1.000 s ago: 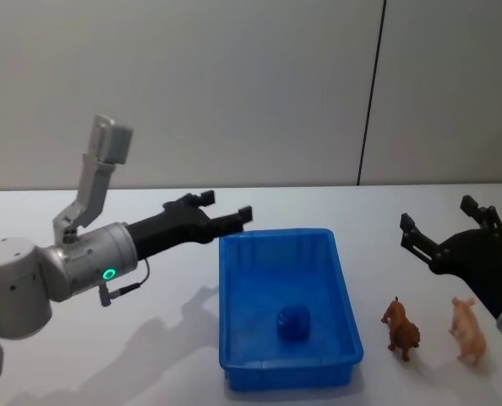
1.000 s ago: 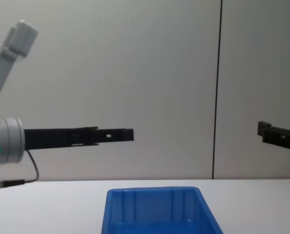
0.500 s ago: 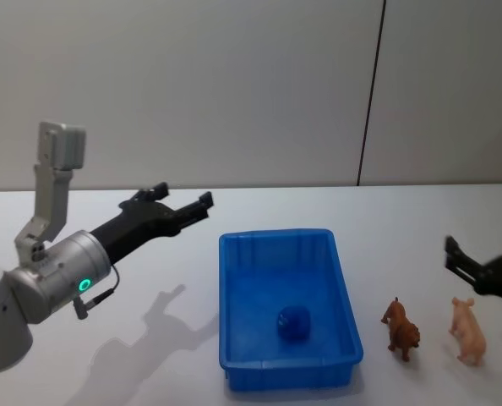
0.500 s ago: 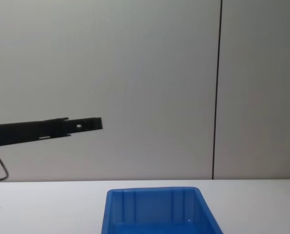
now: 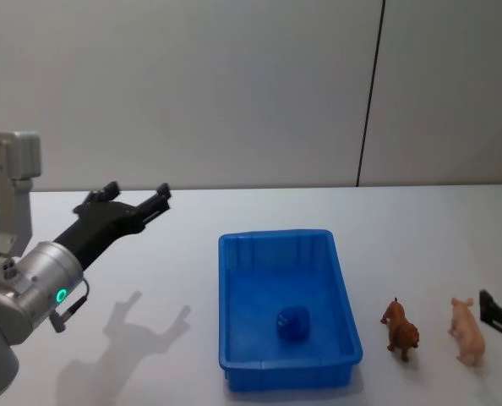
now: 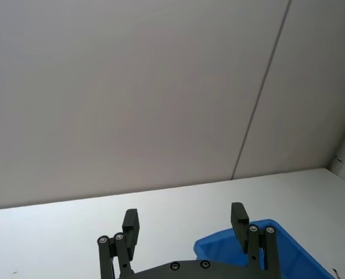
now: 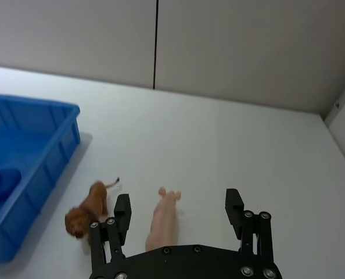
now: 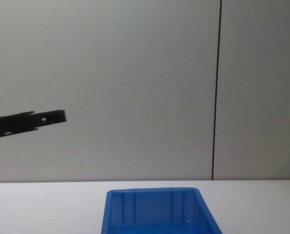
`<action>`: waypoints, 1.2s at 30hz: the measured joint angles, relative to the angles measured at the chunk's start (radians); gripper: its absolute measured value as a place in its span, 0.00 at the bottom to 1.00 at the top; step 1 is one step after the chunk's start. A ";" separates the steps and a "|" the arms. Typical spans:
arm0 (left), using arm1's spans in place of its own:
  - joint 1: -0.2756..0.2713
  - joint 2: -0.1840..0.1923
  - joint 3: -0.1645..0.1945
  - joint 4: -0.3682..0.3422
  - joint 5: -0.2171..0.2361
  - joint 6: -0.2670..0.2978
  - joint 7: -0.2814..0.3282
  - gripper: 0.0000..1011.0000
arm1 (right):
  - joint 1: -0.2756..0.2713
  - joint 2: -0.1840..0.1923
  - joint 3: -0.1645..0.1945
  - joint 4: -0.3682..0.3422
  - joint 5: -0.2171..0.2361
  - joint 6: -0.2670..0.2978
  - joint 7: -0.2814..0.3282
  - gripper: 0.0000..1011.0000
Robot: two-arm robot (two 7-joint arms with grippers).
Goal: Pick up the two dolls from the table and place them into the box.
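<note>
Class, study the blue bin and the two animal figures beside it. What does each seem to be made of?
Blue bin: likely moulded plastic, smooth; even colour, ribbed inner walls, rounded rim.
Brown figure: probably hard plastic or rubber, matt; moulded body standing on stiff thin legs.
Peach pig figure: likely the same, smooth, one uniform colour.

No word, number, label or brand can be read anywhere I look: not on the blue box (image 5: 276, 236), the brown doll (image 5: 401, 328), the pink doll (image 5: 467, 330) or the white worktop (image 5: 420, 228)
</note>
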 joint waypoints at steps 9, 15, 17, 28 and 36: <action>0.060 0.026 -0.018 -0.065 -0.027 -0.043 0.129 0.99 | 0.012 -0.019 -0.006 0.022 0.022 0.104 0.000 0.99; 0.077 0.034 -0.024 -0.084 -0.035 -0.056 0.166 0.99 | 0.063 -0.066 -0.024 0.076 0.022 0.154 -0.013 0.99; 0.084 0.037 -0.025 -0.090 -0.037 -0.059 0.178 0.99 | 0.077 -0.078 -0.028 0.090 0.022 0.162 -0.017 0.99; 0.099 0.044 -0.030 -0.107 -0.043 -0.071 0.209 0.99 | 0.187 -0.176 -0.061 0.222 0.007 0.216 -0.061 0.99; 0.104 0.046 -0.032 -0.114 -0.045 -0.075 0.221 0.99 | 0.235 -0.220 -0.076 0.284 0.002 0.238 -0.079 0.99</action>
